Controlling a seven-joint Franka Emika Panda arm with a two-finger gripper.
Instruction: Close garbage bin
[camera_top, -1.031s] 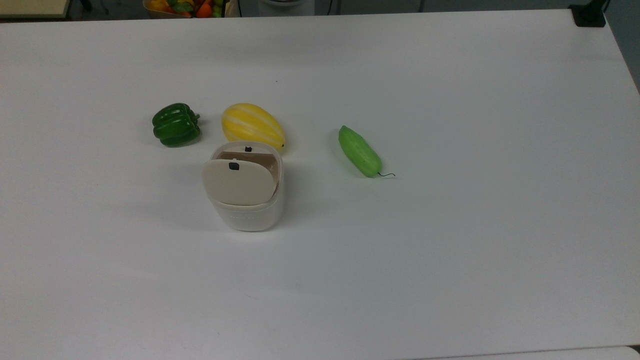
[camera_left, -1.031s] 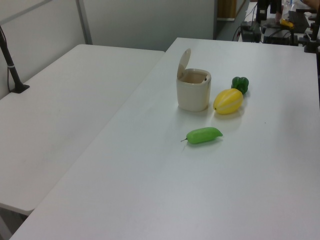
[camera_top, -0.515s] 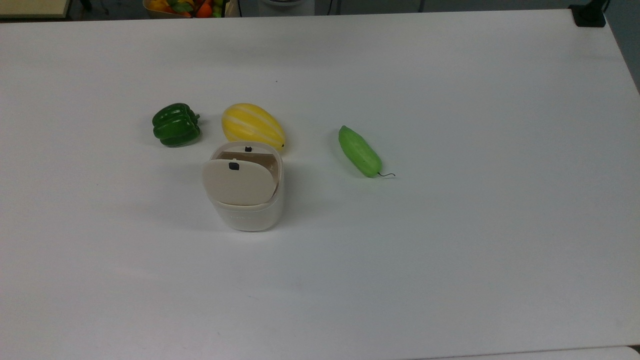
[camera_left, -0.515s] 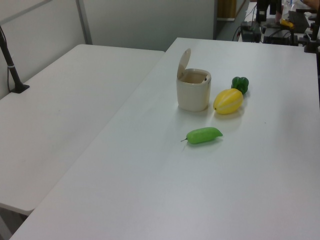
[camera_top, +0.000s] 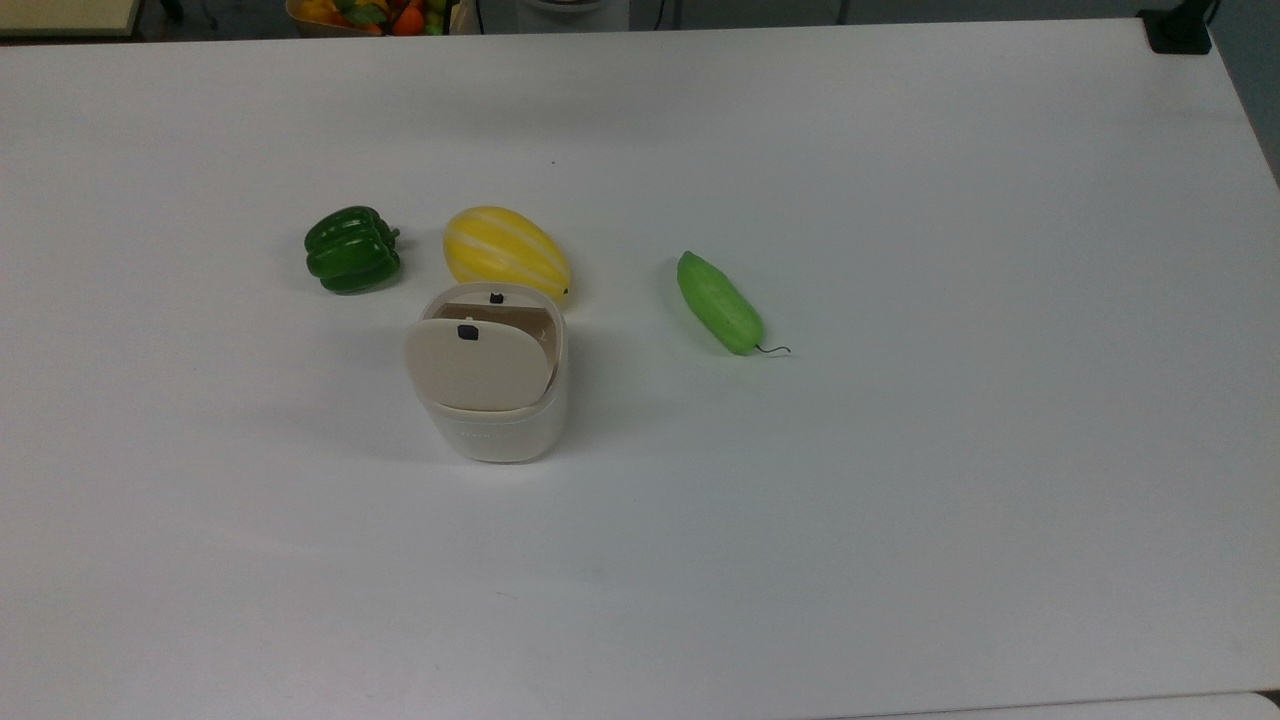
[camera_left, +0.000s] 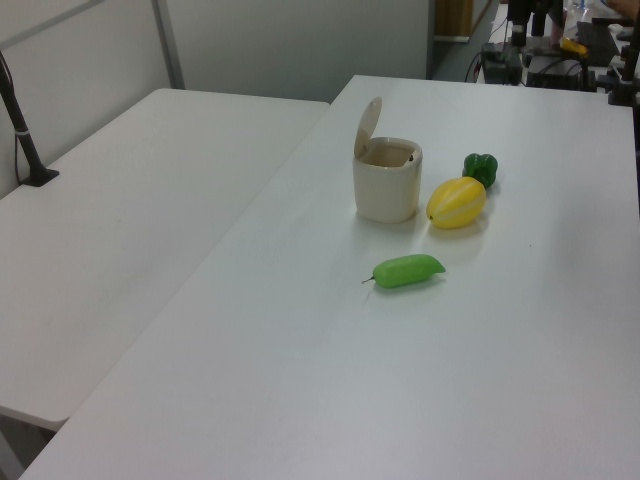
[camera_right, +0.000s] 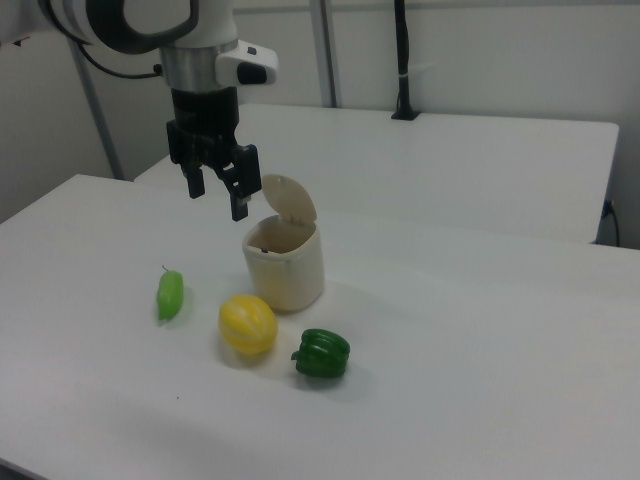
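The cream-white garbage bin (camera_top: 492, 432) stands on the white table with its beige lid (camera_top: 478, 364) hinged up, so the inside shows. In the left view the bin (camera_left: 386, 187) has its lid (camera_left: 368, 118) standing nearly upright. In the right view my gripper (camera_right: 217, 197) hangs open and empty in the air, a little left of the raised lid (camera_right: 290, 201) and above the bin (camera_right: 285, 268), touching neither.
A yellow melon (camera_top: 506, 252) lies right behind the bin in the top view, a green pepper (camera_top: 351, 250) to the top view's left, a green cucumber (camera_top: 718, 303) to the right. A second table (camera_left: 130, 200) adjoins. A black post (camera_right: 401, 60) stands behind.
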